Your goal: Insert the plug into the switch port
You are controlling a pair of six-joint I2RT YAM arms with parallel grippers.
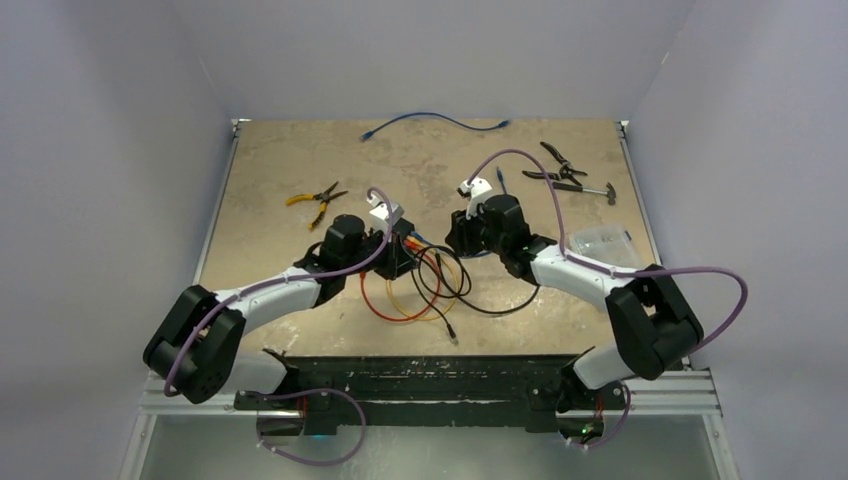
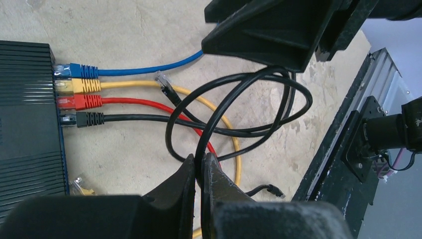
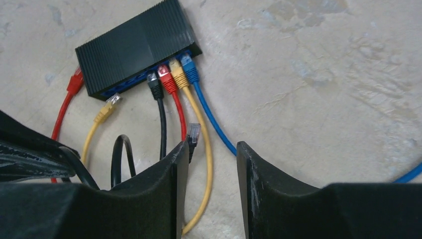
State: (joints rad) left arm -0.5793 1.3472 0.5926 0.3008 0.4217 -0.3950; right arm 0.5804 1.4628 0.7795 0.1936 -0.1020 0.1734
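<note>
The switch (image 3: 134, 47) is a flat black ribbed box; blue, yellow, red and black plugs sit in its sockets (image 2: 74, 92). A loose plug (image 3: 193, 135), clear-tipped on a black cable, lies in front of them. My right gripper (image 3: 213, 149) is open, its left fingertip (image 3: 181, 152) right beside that plug, with a yellow cable running through the gap. My left gripper (image 2: 200, 167) is shut on a loop of the black cable (image 2: 219, 114) further back. In the top view both grippers (image 1: 400, 240) (image 1: 455, 235) meet over the cable tangle, and the switch is mostly hidden.
Loose red (image 3: 75, 79) and yellow (image 3: 107, 109) plugs lie by the switch's other end. Yellow-handled pliers (image 1: 315, 200) sit at left, black-handled pliers (image 1: 560, 165) and a small hammer (image 1: 590, 190) at back right, a blue cable (image 1: 435, 120) along the back, and a clear bag (image 1: 605, 243) at right.
</note>
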